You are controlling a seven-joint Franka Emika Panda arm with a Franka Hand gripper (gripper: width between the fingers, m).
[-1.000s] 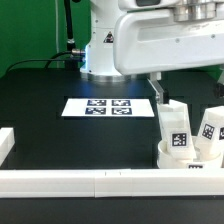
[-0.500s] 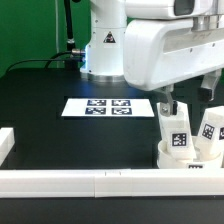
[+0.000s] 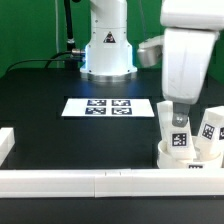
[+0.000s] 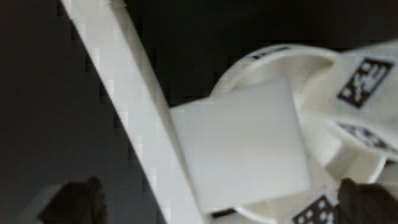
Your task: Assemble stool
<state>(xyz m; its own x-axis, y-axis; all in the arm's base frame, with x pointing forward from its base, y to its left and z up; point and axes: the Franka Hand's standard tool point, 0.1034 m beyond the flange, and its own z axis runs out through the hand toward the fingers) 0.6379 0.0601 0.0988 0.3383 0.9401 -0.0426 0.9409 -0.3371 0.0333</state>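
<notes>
The round white seat [image 3: 186, 157] lies at the exterior view's right by the front rail. White legs with black-and-white tags stand in it: one [image 3: 175, 131] on its left side and one [image 3: 210, 125] to the right of that. My gripper [image 3: 176, 114] hangs right above the left leg, fingers pointing down. In the wrist view the gripper [image 4: 222, 198] is open, with one dark fingertip [image 4: 80, 196] on each side of the leg's flat top [image 4: 249, 140]. The seat's rim [image 4: 285, 62] curves round it. I cannot see the fingers touching the leg.
The marker board [image 3: 100, 106] lies flat mid-table. Long white rail blocks [image 3: 90, 182] run along the front edge, and one [image 3: 5, 142] stands at the left. In the wrist view the rail [image 4: 134, 90] passes close beside the seat. The robot base [image 3: 107, 50] stands at the back.
The arm's big white hand has swung to the exterior view's right and turned upright. The gripper now sits over the left leg. The seat and legs have not moved.
</notes>
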